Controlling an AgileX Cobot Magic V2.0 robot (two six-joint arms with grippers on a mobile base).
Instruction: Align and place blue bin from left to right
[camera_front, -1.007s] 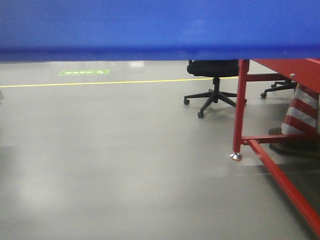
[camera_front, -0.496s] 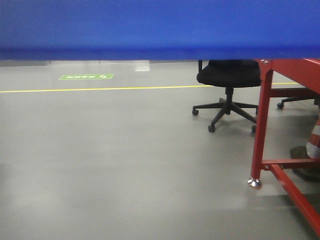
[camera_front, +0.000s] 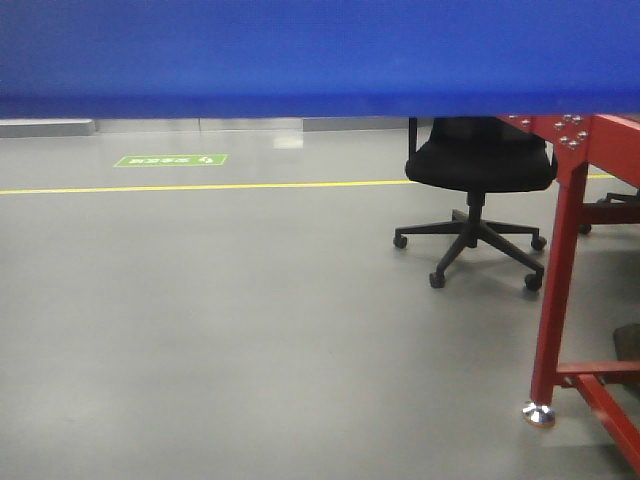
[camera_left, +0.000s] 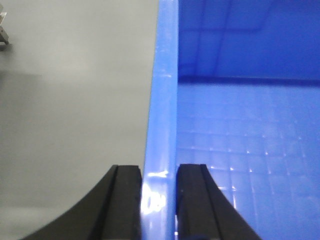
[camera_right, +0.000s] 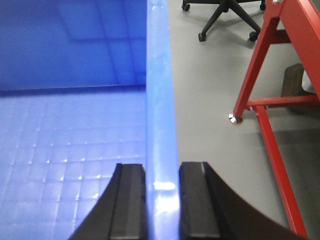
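The blue bin (camera_front: 320, 55) fills the top of the front view as a wide blue band held above the grey floor. In the left wrist view my left gripper (camera_left: 159, 200) is shut on the bin's left wall rim (camera_left: 162, 100), one black finger outside, one inside over the gridded bottom (camera_left: 250, 160). Seen from the right wrist, my right gripper (camera_right: 162, 200) is shut on the bin's right wall rim (camera_right: 160, 90) in the same way, with the gridded bottom (camera_right: 65, 150) to its left.
A red metal table frame (camera_front: 558, 280) stands at the right, its foot (camera_front: 538, 413) on the floor; the same leg (camera_right: 250, 85) is close to the bin's right side. A black office chair (camera_front: 480, 180) stands behind it. A yellow floor line (camera_front: 200, 187) runs across the distance, and a green sign (camera_front: 170, 160) lies far left.
The view has shifted: the red table leg and the chair have slid to the right and grown larger, and the striped cone at the right has left the picture. The bin stays at the top.
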